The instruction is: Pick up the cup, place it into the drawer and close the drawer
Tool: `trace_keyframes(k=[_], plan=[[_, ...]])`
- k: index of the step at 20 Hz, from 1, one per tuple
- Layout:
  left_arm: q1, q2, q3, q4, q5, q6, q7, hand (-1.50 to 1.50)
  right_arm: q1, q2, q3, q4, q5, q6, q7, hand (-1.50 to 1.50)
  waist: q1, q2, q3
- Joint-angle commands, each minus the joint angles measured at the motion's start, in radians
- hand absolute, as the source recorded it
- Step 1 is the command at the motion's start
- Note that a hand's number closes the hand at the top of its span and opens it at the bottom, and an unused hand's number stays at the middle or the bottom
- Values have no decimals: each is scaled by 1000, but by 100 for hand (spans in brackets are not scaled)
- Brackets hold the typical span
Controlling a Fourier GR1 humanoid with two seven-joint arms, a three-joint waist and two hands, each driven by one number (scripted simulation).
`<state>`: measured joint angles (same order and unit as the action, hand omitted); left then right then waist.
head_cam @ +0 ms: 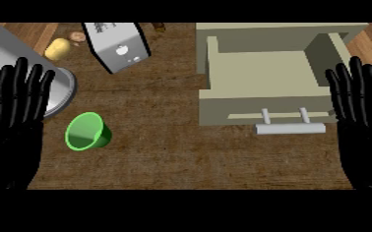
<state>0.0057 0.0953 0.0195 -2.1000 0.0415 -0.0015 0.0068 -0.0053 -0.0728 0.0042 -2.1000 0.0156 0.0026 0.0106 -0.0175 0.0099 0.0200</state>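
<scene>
the green cup is standing upright on the tabletop, just beside the left hand and well apart from the open drawer. both hands, the right hand too, are resting released with fingers straight, grasping nothing. the cup is looking light, stiff and likely slippery, so pinching its rim or wrapping its wall seems the best hold.

No legible text or labels anywhere.

Bare counter lies between cup and open drawer.
</scene>
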Motion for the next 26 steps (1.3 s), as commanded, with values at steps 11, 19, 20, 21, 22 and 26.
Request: trace_keyframes(k=[11, 19, 20, 21, 22, 26], plan=[[99, 248, 111, 179, 696, -554, 28, -150, 36, -60, -5, 33, 24, 60, -2, -150, 17, -8, -21], [41, 318, 225, 465, 721, -706, 9, -150, 0, -108, -83, 11, -65, 122, 60, -150, 11, -9, -20], [62, 295, 222, 448, 639, -695, -4, -150, -28, -34, 1, 71, 49, 46, 16, -150, 18, -9, -20], [123, 266, 218, 461, 587, -757, -56, -150, -20, -55, -21, 93, 40, 71, -14, -150, 20, -10, -20], [33, 263, 208, 483, 581, -683, -11, -150, 15, -72, -69, 29, -35, 101, 12, -150, 14, -10, -20], [8, 260, 266, 651, 415, -742, -155, -150, 23, -67, -77, 79, -2, 96, -61, -150, 12, -9, -21]])
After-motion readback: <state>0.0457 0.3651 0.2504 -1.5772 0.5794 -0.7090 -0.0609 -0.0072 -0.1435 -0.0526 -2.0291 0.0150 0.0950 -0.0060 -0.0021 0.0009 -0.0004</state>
